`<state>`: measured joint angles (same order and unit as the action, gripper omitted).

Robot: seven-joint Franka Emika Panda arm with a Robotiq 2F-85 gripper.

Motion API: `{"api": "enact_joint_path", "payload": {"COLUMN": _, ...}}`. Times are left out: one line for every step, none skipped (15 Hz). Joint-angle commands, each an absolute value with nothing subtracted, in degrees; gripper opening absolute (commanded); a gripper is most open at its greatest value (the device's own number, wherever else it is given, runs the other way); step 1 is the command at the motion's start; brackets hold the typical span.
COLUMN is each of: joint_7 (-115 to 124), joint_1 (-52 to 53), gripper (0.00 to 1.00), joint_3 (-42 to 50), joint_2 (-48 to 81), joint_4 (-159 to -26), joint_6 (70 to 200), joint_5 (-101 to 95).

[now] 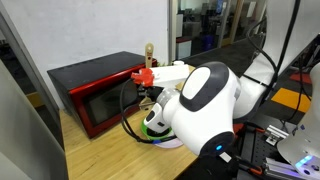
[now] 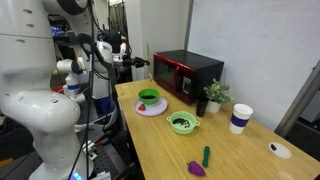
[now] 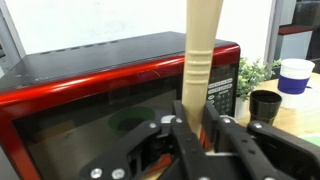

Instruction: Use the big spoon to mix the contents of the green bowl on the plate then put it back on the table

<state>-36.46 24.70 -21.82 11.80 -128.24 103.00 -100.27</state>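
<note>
My gripper (image 3: 196, 108) is shut on the big spoon (image 3: 203, 45), whose pale tan handle stands upright between the jaws. In both exterior views the spoon (image 1: 150, 52) (image 2: 152, 57) is held in the air in front of the red microwave, up above the green bowl. The dark green bowl (image 2: 149, 97) sits on the white plate (image 2: 152, 110) near the table's end. My arm hides most of the bowl (image 1: 151, 119) in an exterior view. The bowl's contents cannot be made out. The spoon's lower end is hidden.
A red microwave (image 2: 187, 72) (image 3: 90, 90) stands at the back of the wooden table (image 2: 230, 150). A small plant (image 2: 214, 93), a black cup (image 3: 265, 105), a white and blue cup (image 2: 241, 118), a lime-green bowl (image 2: 183, 124) and small purple and green items (image 2: 200, 163) sit along it.
</note>
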Motion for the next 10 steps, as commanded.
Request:
{"api": "enact_joint_path", "payload": {"joint_7": -38.9, "joint_1": 24.4, "gripper": 0.06, "joint_3": -22.1, "joint_2": 8.5, "joint_4": -131.2, "joint_6": 103.3, "joint_5": -103.3}}
{"api": "enact_joint_path", "payload": {"joint_7": -39.3, "joint_1": 24.6, "gripper": 0.06, "joint_3": -22.2, "joint_2": 8.3, "joint_4": -131.6, "joint_6": 102.8, "joint_5": -104.1}}
{"api": "enact_joint_path", "payload": {"joint_7": -39.8, "joint_1": 24.6, "gripper": 0.06, "joint_3": -22.2, "joint_2": 8.0, "joint_4": -131.8, "joint_6": 102.9, "joint_5": -104.6}}
{"api": "enact_joint_path", "payload": {"joint_7": -40.6, "joint_1": 24.6, "gripper": 0.06, "joint_3": -22.3, "joint_2": 7.6, "joint_4": -132.1, "joint_6": 103.0, "joint_5": -104.9}}
{"api": "enact_joint_path", "payload": {"joint_7": -41.6, "joint_1": 24.6, "gripper": 0.06, "joint_3": -22.4, "joint_2": 7.3, "joint_4": -132.5, "joint_6": 102.8, "joint_5": -105.0}}
{"api": "enact_joint_path", "payload": {"joint_7": -42.3, "joint_1": 24.6, "gripper": 0.06, "joint_3": -22.5, "joint_2": 7.0, "joint_4": -132.7, "joint_6": 102.8, "joint_5": -105.2}}
{"api": "enact_joint_path", "payload": {"joint_7": -43.2, "joint_1": 24.7, "gripper": 0.06, "joint_3": -22.6, "joint_2": 6.5, "joint_4": -133.1, "joint_6": 102.8, "joint_5": -105.4}}
{"api": "enact_joint_path", "payload": {"joint_7": -43.9, "joint_1": 24.7, "gripper": 0.06, "joint_3": -22.8, "joint_2": 6.3, "joint_4": -133.4, "joint_6": 102.7, "joint_5": -105.5}}
{"api": "enact_joint_path", "payload": {"joint_7": -45.0, "joint_1": 24.7, "gripper": 0.06, "joint_3": -22.8, "joint_2": 5.7, "joint_4": -133.7, "joint_6": 102.9, "joint_5": -105.7}}
{"api": "enact_joint_path", "payload": {"joint_7": -45.4, "joint_1": 24.8, "gripper": 0.06, "joint_3": -22.9, "joint_2": 5.5, "joint_4": -134.1, "joint_6": 102.6, "joint_5": -105.8}}
